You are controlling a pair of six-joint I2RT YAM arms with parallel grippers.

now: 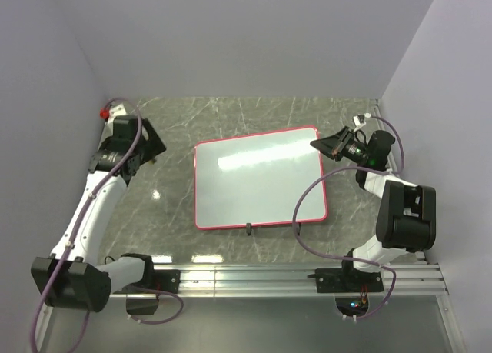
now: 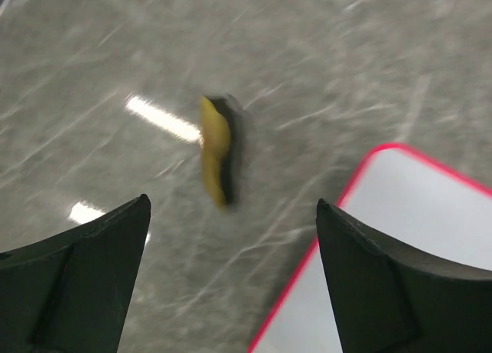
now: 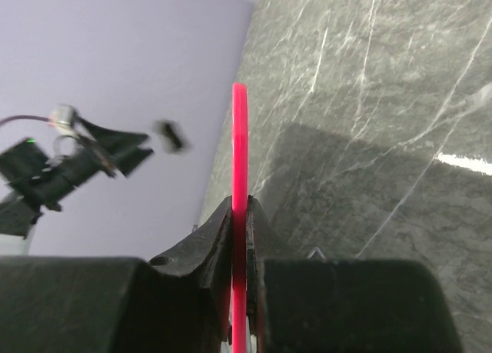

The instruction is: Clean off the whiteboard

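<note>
The whiteboard point(image 1: 257, 180) lies mid-table, white with a red-pink frame and two black clips point(image 1: 249, 228) on its near edge; I see no scribbles on it. My right gripper point(image 1: 319, 144) is shut on the board's far right edge; in the right wrist view point(image 3: 240, 203) the red frame point(image 3: 240, 138) stands edge-on between the jaws. My left gripper point(image 1: 154, 149) is open and empty to the left of the board. In the left wrist view point(image 2: 232, 203) a blurred yellow sponge point(image 2: 215, 149) shows beyond the jaws, with the board's corner point(image 2: 415, 214) at the right. The sponge also shows in the right wrist view point(image 3: 171, 135) as a dark blur beside the left gripper.
A small red part point(image 1: 104, 113) sits at the end of the left arm's wrist cable. Lilac walls close the table at the left, back and right. An aluminium rail point(image 1: 292, 276) with the arm bases runs along the near edge. Cables loop over both arms.
</note>
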